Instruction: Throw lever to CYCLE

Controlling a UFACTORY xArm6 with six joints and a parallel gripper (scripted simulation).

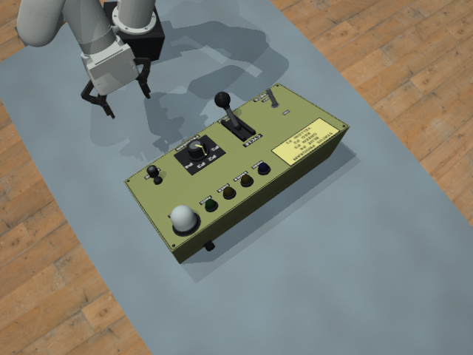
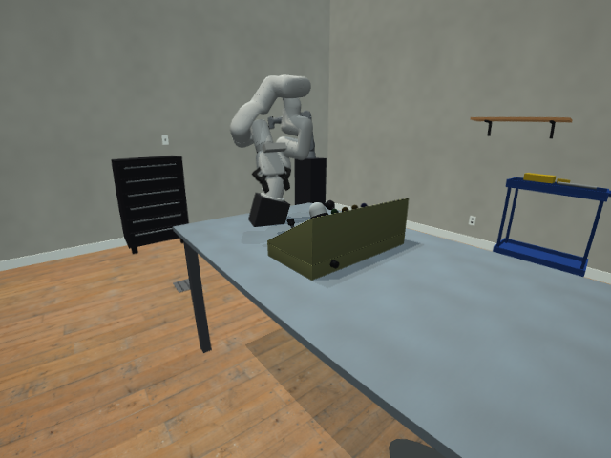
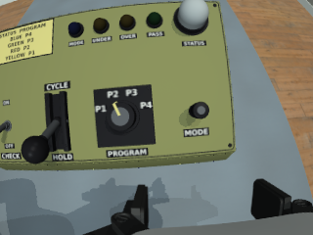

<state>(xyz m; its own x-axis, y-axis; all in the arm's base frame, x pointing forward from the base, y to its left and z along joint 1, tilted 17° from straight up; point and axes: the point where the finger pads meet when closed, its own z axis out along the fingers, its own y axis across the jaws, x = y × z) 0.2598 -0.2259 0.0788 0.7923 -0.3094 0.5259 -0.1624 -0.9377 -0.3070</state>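
The olive console (image 1: 305,109) (image 2: 355,231) (image 3: 190,66) sits at an angle on the grey table (image 1: 344,248). Its lever, with a black ball knob (image 1: 222,100) (image 3: 34,149), leans to the HOLD end of its slot (image 3: 59,117); the CYCLE label (image 1: 253,140) (image 3: 58,85) marks the other end. My gripper (image 1: 129,105) (image 2: 271,182) (image 3: 201,201) is open and empty. It hangs above the table behind the console, to the left of the lever and apart from it.
The panel also carries a PROGRAM dial (image 1: 196,151) (image 3: 119,117), a MODE knob (image 1: 153,171) (image 3: 198,112), a white dome (image 1: 184,218) (image 3: 194,14), a row of dark lamps, a toggle switch (image 1: 273,98) and a yellow legend plate (image 1: 305,140). The black robot base (image 1: 147,41) stands behind.
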